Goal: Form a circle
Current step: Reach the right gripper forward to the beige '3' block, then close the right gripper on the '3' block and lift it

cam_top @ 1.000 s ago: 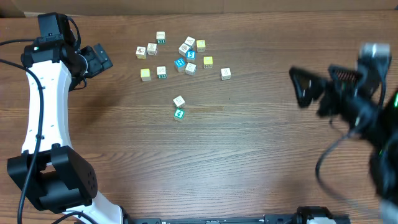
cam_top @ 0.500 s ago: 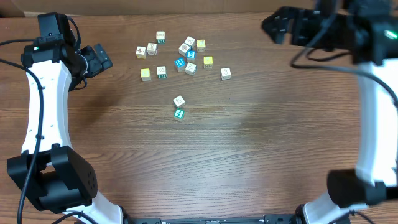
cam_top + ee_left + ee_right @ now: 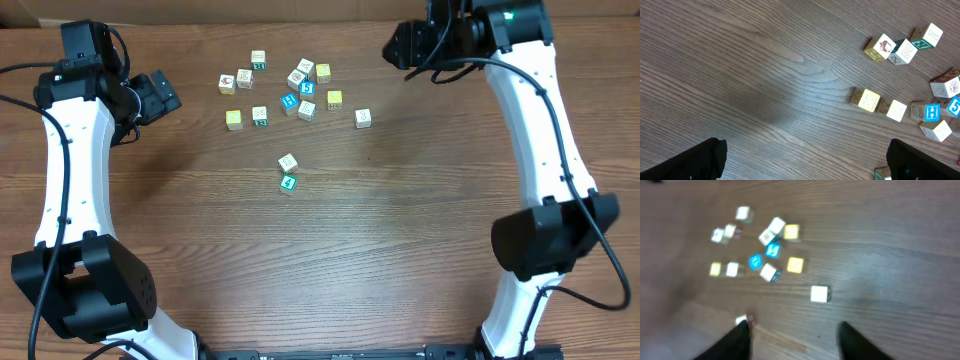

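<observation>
Plainly no circle yet: the letter cubes (image 3: 307,88) lie loosely scattered at the far middle of the table (image 3: 400,220). They look tiny, light, rigid and apt to skid, so pinch across opposite flat faces. The left jaws gape wide and the right jaws stand partly apart, both empty.

White shells joined by black joint housings are seen on the left arm (image 3: 50,215) and the right arm (image 3: 548,130). Black cables (image 3: 64,175) are looped behind the black left claw (image 3: 168,96) and the black right claw (image 3: 396,46); a small green light (image 3: 512,15) is lit behind the right claw.
</observation>
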You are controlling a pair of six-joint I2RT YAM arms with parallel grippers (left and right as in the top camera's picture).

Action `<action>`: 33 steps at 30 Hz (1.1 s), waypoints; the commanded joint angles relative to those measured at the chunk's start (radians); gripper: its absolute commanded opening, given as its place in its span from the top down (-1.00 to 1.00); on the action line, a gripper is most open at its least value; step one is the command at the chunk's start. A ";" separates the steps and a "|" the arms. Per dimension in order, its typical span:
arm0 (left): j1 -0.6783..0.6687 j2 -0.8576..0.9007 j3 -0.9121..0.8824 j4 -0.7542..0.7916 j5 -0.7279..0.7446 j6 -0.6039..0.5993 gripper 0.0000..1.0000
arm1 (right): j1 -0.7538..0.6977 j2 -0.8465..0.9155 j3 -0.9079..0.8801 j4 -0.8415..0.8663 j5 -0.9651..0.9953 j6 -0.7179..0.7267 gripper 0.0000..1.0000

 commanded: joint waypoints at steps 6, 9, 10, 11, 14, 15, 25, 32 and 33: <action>-0.002 0.006 0.000 0.002 0.003 -0.006 -0.99 | 0.078 0.127 -0.001 0.047 0.185 -0.017 -0.24; -0.002 0.006 0.000 0.002 0.003 -0.006 -0.99 | 0.104 0.170 -0.001 0.058 0.234 -0.017 -0.51; -0.002 0.006 0.000 0.002 0.003 -0.006 -1.00 | 0.110 0.184 -0.001 0.061 0.246 -0.016 -0.55; -0.002 0.006 0.000 0.002 0.003 -0.006 -0.99 | 0.117 0.200 -0.001 0.063 0.258 -0.016 -0.57; -0.002 0.006 0.000 0.002 0.003 -0.006 -0.99 | 0.126 0.240 -0.001 0.061 0.276 -0.016 -0.57; -0.002 0.006 0.000 0.002 0.003 -0.006 -0.99 | 0.126 0.254 -0.001 0.061 0.277 -0.016 -0.58; -0.002 0.006 0.000 0.002 0.003 -0.006 -0.99 | 0.126 0.350 -0.001 0.061 0.276 -0.013 -0.53; -0.002 0.006 0.000 0.001 0.003 -0.006 -0.99 | 0.126 0.382 -0.008 0.066 0.276 -0.013 -0.18; -0.002 0.006 0.000 0.002 0.003 -0.006 -0.99 | 0.126 0.382 -0.011 0.069 0.276 -0.012 -0.17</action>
